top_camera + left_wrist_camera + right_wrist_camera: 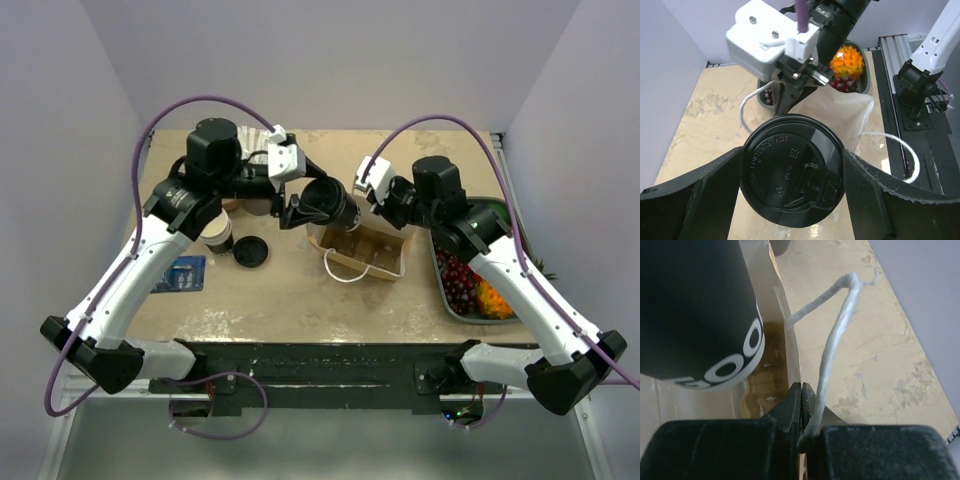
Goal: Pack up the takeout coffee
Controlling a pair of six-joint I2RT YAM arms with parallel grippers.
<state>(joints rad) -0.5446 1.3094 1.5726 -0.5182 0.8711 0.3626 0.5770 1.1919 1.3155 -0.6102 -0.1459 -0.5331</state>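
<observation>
The left end effector point(793, 186) grips the takeout coffee point(328, 205) by its sides. The cup is lidded and tilted at the centre of the top view, just above the upper-left rim of the open paper bag point(368, 252). The right end effector point(802, 412) is pinched closed on the bag's rim beside a white string handle point(832, 345). The tray point(441, 283) at right holds red grapes and an orange item. The cup stack point(218, 236) and loose lid point(250, 252) stand at left, well apart from the bag, which sits near the tray's edge.

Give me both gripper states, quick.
Left gripper: closed on the takeout coffee.
Right gripper: closed, pinching the paper bag at its top edge.
</observation>
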